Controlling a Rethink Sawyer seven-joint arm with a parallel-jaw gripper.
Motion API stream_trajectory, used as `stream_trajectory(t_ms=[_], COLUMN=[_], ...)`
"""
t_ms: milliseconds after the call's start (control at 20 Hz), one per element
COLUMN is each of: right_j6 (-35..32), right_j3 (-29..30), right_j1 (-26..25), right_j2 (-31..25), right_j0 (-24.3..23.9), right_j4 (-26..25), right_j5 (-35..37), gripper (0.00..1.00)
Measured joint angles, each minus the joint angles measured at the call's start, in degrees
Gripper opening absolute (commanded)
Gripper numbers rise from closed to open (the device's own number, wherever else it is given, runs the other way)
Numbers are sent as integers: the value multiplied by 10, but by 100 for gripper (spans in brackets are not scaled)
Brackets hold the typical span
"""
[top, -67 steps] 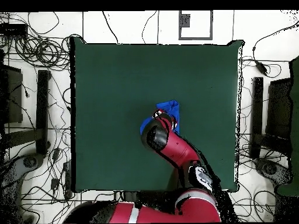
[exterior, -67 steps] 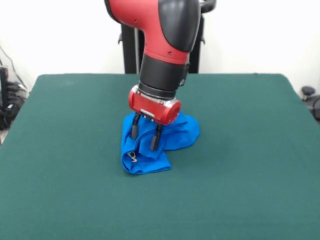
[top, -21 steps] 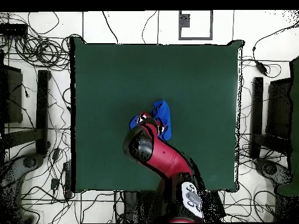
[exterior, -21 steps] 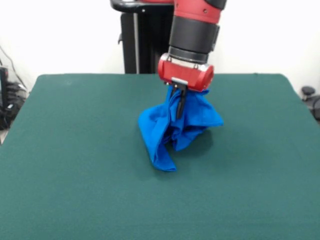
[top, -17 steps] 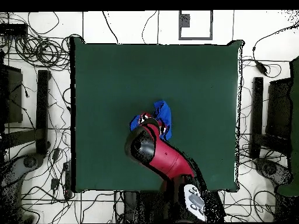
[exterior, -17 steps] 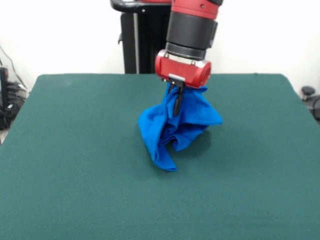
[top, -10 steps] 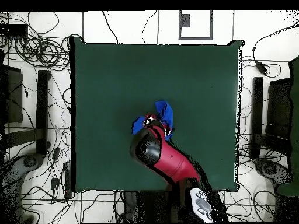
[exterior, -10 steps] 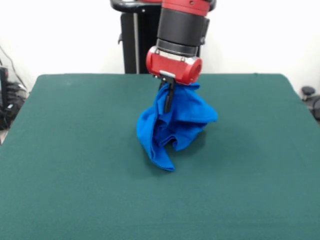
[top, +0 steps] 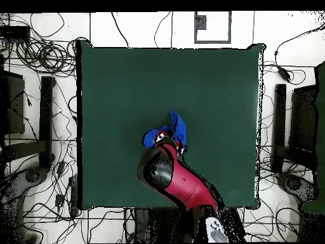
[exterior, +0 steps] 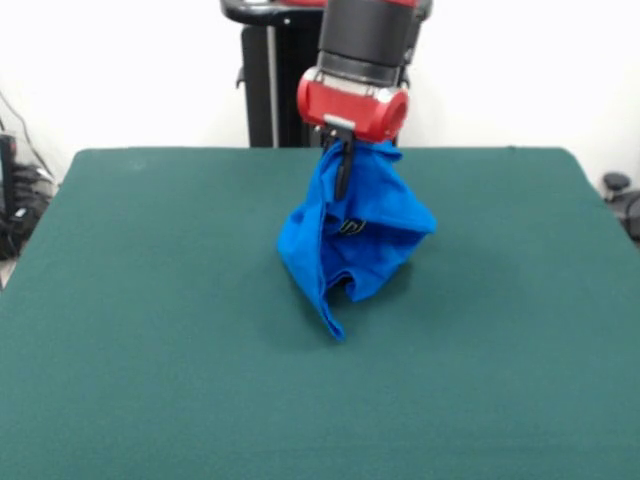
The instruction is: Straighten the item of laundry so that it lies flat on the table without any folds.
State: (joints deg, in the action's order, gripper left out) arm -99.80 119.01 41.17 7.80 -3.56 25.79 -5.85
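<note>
Lifting the crumpled bright blue T-shirt point(exterior: 352, 235) off the dark green felt counter point(exterior: 150, 300), our jaws point(exterior: 342, 172) pinch its top; next we should spread it flat.

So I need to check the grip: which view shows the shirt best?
The front view: the shirt hangs bunched from the gripper, jaws shut on it. Overhead, the arm covers most of it.

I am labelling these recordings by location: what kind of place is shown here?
Probably a robotics lab: a green table ringed by loose cables, and a robot claw lifting a blue shirt.
</note>
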Motion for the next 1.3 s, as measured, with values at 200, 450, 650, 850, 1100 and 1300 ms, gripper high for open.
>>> stream_trajectory(t_ms=[200,450,650,850,1100,1300], right_j6=[0,0,0,0,0,0], right_j3=[5,5,5,5,5,5], right_j1=[18,35,47,56,59,64], right_j2=[21,61,87,98,111,130], right_j0=[36,87,114,116,117,128], right_j4=[15,32,40,46,54,54], right_j5=[17,63,106,119,120,131], gripper=[0,0,0,0,0,0])
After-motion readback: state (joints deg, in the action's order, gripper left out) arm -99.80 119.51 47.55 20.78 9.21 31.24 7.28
